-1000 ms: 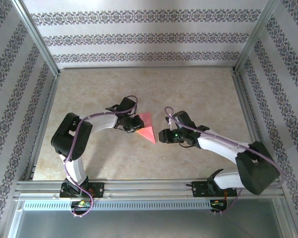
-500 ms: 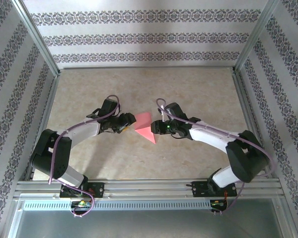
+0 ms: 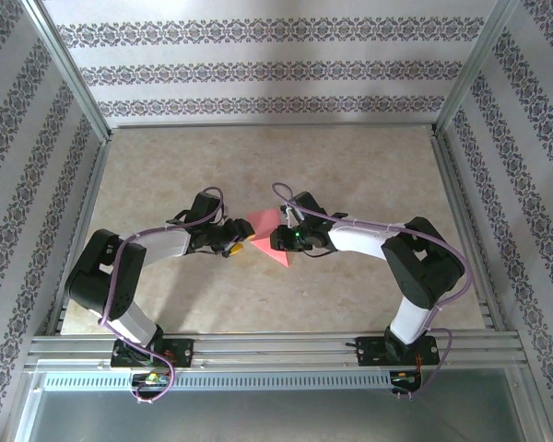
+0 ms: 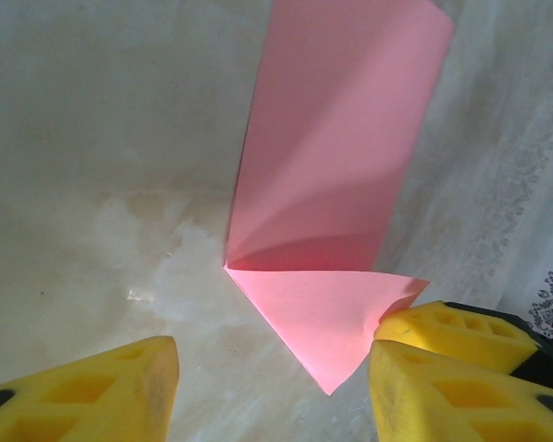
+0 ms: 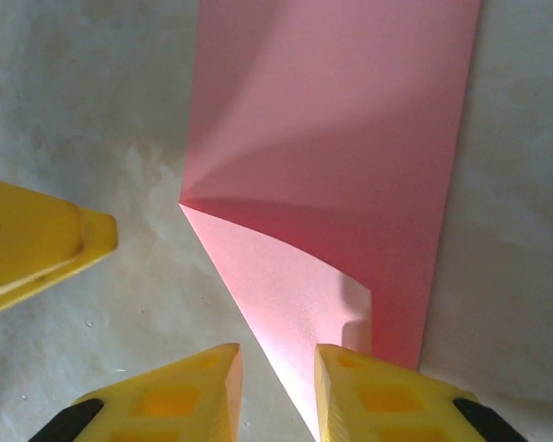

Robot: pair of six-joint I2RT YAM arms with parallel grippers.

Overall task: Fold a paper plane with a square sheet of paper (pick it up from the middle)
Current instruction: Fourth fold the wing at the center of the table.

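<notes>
The left gripper [image 3: 232,243] and the right gripper [image 3: 278,241] are facing each other low over the marbled tabletop [image 3: 359,166], with the partly folded pink paper sheet [image 3: 261,224] lying flat between them and reaching under the right gripper's front.

In the left wrist view, the left gripper [image 4: 272,357] is standing with its yellow fingers [image 4: 111,391] well apart, gripping nothing. The paper [image 4: 336,157] is stretching away ahead of it as a long strip. A triangular flap [image 4: 323,313] is pointing back into the gap, nearer the right-hand finger than the left-hand one. Another yellow pad [image 4: 456,330], just above that right-hand finger, is touching the flap's outer corner.

In the right wrist view, the right gripper [image 5: 276,361] is holding its fingers [image 5: 166,401] only narrowly apart, not pressed together. The flap's pointed tip [image 5: 300,368] is lying in that narrow gap, touching or just beside the right-hand finger. The rest of the paper [image 5: 350,129] is running straight ahead of the fingers. A separate yellow fingertip [image 5: 37,241] is sitting off to the left on bare table, just beside the paper's folded corner.
</notes>
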